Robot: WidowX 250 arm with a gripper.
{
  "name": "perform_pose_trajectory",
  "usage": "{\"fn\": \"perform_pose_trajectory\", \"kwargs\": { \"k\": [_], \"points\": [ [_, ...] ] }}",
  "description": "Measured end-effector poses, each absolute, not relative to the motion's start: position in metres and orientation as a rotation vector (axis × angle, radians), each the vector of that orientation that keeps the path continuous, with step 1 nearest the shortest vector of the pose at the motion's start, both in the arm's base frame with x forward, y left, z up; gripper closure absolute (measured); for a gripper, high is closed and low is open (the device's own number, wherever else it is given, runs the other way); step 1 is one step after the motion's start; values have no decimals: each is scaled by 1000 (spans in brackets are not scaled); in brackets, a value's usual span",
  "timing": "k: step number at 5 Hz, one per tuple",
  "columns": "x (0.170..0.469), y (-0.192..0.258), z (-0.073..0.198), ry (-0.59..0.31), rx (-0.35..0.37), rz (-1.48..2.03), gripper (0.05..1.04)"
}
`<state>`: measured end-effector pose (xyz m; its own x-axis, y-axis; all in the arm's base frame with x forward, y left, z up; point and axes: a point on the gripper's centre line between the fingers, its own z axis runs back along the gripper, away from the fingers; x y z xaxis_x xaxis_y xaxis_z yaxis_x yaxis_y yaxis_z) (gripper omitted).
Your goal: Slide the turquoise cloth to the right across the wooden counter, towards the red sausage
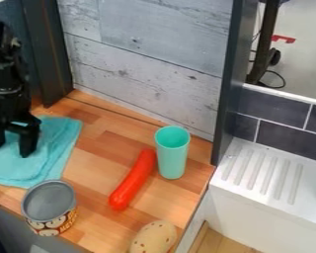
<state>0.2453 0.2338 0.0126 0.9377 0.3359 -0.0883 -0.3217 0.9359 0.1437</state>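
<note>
Boards, pale grey with dark marks, stand up behind the counter. That top is made of light and dark brown wood bits. At the right is a white sink with bumpy lines on top; its right side is cut off. The black tool hangs down at the left with its two fingers wide apart. It has hold of nothing. Its tips are over the cloth, but I can't tell if they touch it. The cloth is blue-green, flat and a bit crumpled, with a layer folded over. It lies on the left part of the counter. The tool hides some of it, and its left side is cut off. Below the cloth is a can with a grey top and funny faces on its side. A blue-green cup stands up near the boards. Just beside it lies a long red sausage. A tan potato with brown dots is cut off at the bottom.
</note>
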Motion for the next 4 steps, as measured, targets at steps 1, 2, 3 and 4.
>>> {"fn": "perform_pose_trajectory", "kwargs": {
  "k": [1, 2, 3, 4],
  "points": [
    [248, 226, 11, 138, 127, 343, 81],
    [269, 205, 8, 149, 101, 301, 81],
    [293, 182, 12, 158, 86, 283, 81],
    [328, 139, 13, 148, 70, 178, 81]
  ]
}}
